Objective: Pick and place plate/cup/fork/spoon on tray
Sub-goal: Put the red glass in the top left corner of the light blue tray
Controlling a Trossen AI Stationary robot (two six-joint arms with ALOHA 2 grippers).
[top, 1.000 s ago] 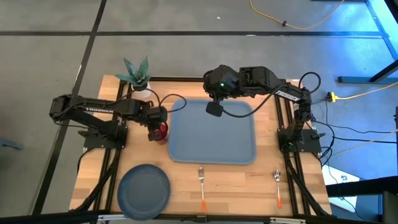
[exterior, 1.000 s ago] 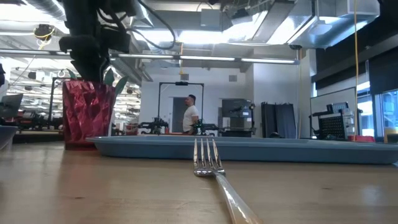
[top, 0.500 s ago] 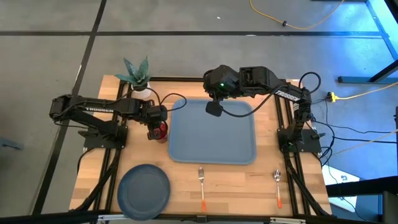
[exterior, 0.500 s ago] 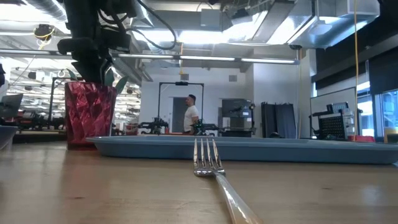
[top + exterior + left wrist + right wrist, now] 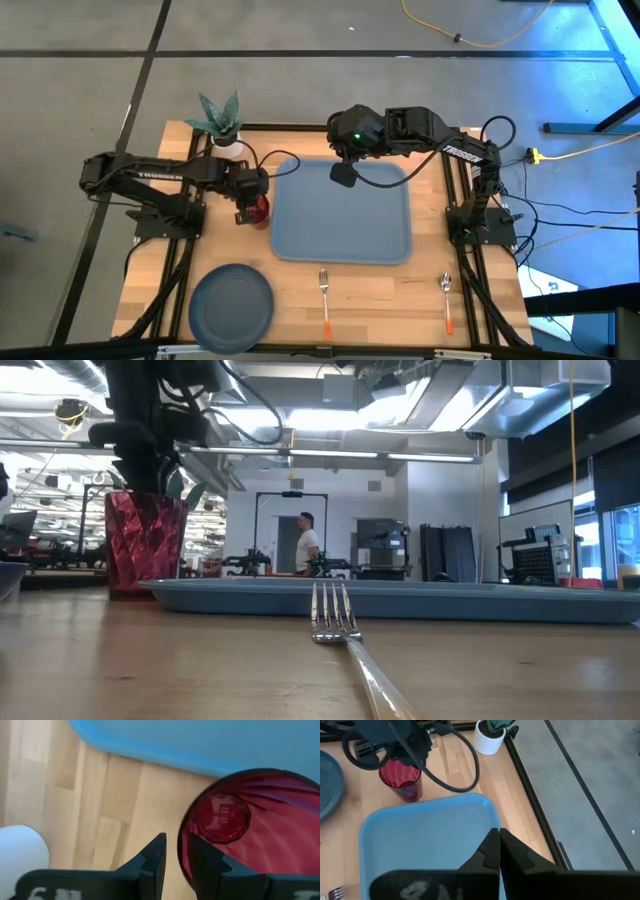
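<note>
From above we see the tray (image 5: 342,212) in the middle of the wooden table (image 5: 395,290), with the cup (image 5: 260,210) just beside its left edge and the left gripper (image 5: 249,204) right at that cup. The plate (image 5: 232,300) lies near the table's front left corner, the fork (image 5: 324,296) sits on the wood in front of the tray, and the spoon (image 5: 447,298) lies well to the right of it. The right gripper (image 5: 343,176) hangs over the tray's far part, and a potted plant (image 5: 221,120) stands at the back left. At table height we find the fork (image 5: 338,622) pointing its tines at the tray's rim (image 5: 400,601), while the cup (image 5: 143,543) stands on the wood to the left with dark arm parts above it. Through the left wrist camera we see one finger (image 5: 153,865) outside the cup's wall and the other finger (image 5: 206,866) inside it, the jaws a little open astride the rim of the cup (image 5: 250,827), with the tray (image 5: 210,742) just beyond. Through the right wrist camera we see the right gripper's (image 5: 499,851) fingers pressed together on nothing, above the tray (image 5: 427,840), with the cup (image 5: 400,780) beyond it.
</note>
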